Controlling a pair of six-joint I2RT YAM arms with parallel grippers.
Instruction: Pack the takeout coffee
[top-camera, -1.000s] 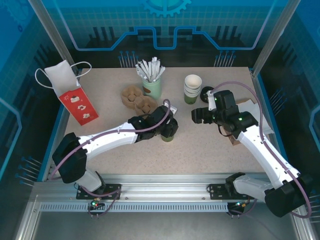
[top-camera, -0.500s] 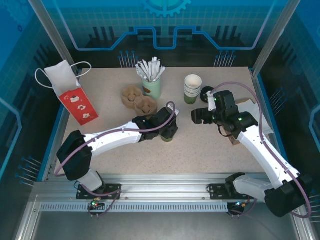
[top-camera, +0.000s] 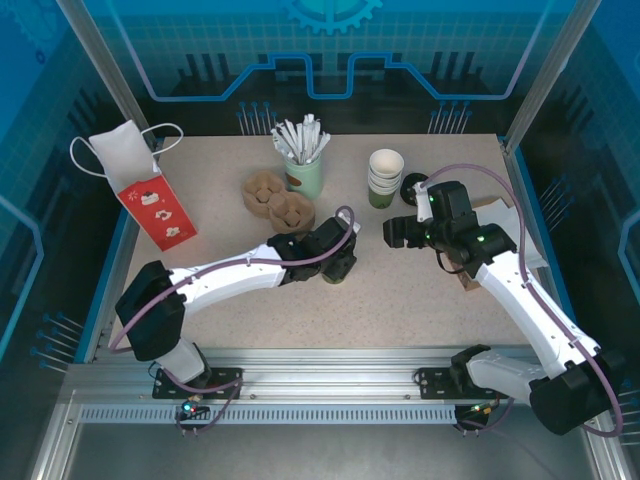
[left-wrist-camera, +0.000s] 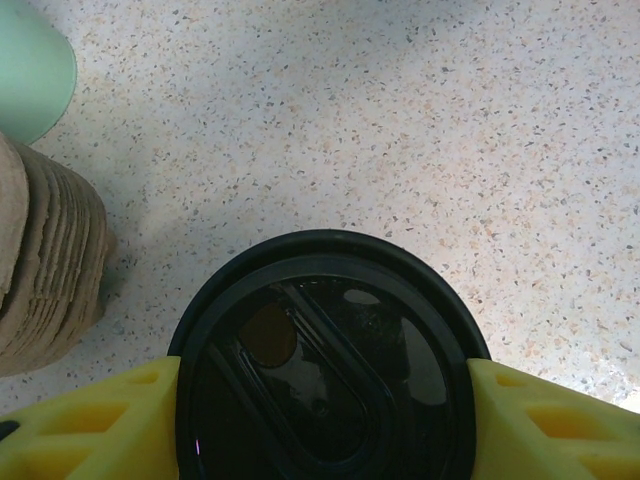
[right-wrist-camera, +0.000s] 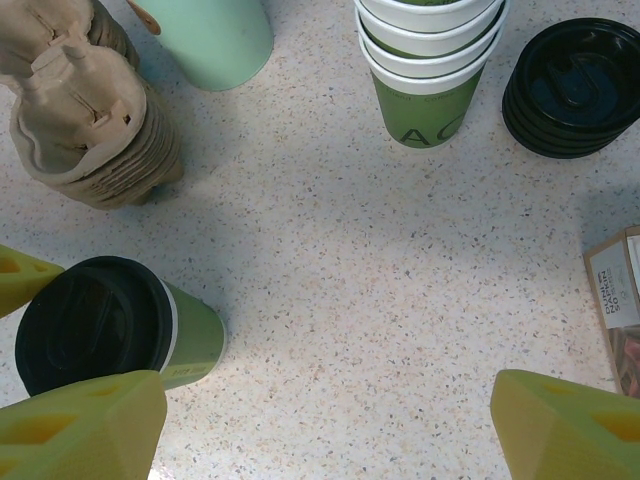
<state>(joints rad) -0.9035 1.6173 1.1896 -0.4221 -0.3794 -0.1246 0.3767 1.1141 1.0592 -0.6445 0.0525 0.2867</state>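
The takeout coffee (top-camera: 339, 270), a dark green paper cup with a round black lid (left-wrist-camera: 325, 360), stands on the speckled table (top-camera: 400, 300) near the middle. My left gripper (top-camera: 337, 260) reaches it from the left, its yellow fingers (left-wrist-camera: 90, 420) pressed against both sides of the lid rim, shut on the cup. In the right wrist view the cup (right-wrist-camera: 105, 325) stands upright at the lower left. Right of the cup and apart from it, my right gripper (top-camera: 393, 232) hovers open, with only bare table between its fingertips (right-wrist-camera: 330, 430).
A stack of brown cardboard carriers (top-camera: 280, 200) sits just behind the cup. Further back are a pale green cup of white sticks (top-camera: 304, 165), a stack of lidless cups (top-camera: 385, 178) and black lids (top-camera: 412, 190). A red-and-white paper bag (top-camera: 150, 195) stands far left.
The left arm has shifted slightly to the right, its gripper staying almost still at the cup. The cup and the right arm have stayed put.
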